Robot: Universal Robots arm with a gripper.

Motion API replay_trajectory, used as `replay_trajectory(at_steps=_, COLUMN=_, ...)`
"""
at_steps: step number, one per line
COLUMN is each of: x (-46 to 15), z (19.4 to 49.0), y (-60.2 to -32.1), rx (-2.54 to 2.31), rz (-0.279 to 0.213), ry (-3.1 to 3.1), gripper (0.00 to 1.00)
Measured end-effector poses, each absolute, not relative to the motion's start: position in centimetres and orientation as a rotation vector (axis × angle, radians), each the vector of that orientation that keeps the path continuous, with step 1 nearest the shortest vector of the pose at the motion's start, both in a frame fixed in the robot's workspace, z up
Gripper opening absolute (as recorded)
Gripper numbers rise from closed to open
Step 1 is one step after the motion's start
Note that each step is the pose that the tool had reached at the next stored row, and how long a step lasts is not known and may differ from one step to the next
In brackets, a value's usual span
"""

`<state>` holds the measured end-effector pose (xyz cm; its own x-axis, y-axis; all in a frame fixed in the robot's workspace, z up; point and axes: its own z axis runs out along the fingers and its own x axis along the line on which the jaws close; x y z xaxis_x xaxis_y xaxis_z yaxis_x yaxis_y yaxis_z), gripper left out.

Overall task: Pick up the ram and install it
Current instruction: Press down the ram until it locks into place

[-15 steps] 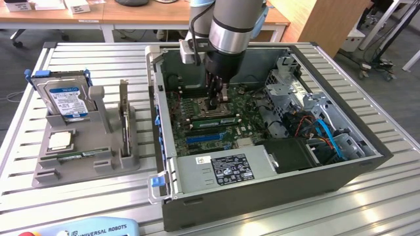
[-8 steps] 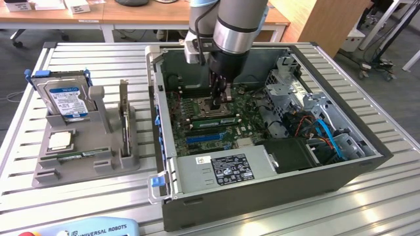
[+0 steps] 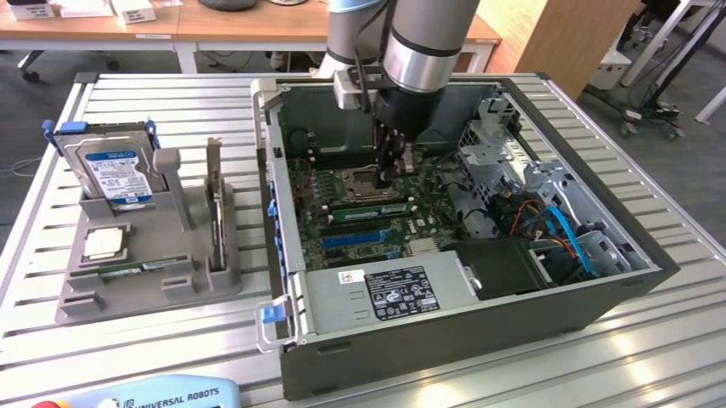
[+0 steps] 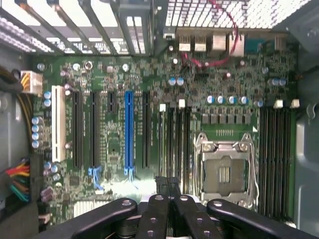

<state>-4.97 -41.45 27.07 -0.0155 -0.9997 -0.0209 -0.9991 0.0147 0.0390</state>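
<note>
Exterior view first: the arm (image 3: 426,42) reaches down into the open computer case (image 3: 454,221), and its fingers (image 3: 392,166) are low over the motherboard (image 3: 363,212), just beside the processor socket (image 3: 354,181). One ram (image 3: 369,208) lies seated in a slot a little nearer the camera than the socket, close to the fingertips. Whether the fingers grip anything cannot be told from here. On the exterior view's left a grey holder (image 3: 153,263) stands on the slatted counter (image 3: 46,331), carrying a blue-labelled hard drive (image 3: 114,170), a silver processor chip (image 3: 104,244) and a second green memory stick (image 3: 136,270) lying flat in its front groove — well apart from the case.

Wrist view: the fingers (image 4: 167,191) are drawn together, their dark tips meeting over the board just beside the empty socket (image 4: 224,172). Between the tips no green stick is visible. Black memory slots (image 4: 174,137) run alongside the socket, and a blue expansion slot (image 4: 129,132) stands farther off.
</note>
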Motion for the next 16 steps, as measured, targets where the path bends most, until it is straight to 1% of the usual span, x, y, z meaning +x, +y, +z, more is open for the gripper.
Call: replay_trajectory(at_steps=16, x=-4.13, z=27.07, y=-41.46, rx=2.196, rz=-0.067, ry=-2.229, gripper=0.1)
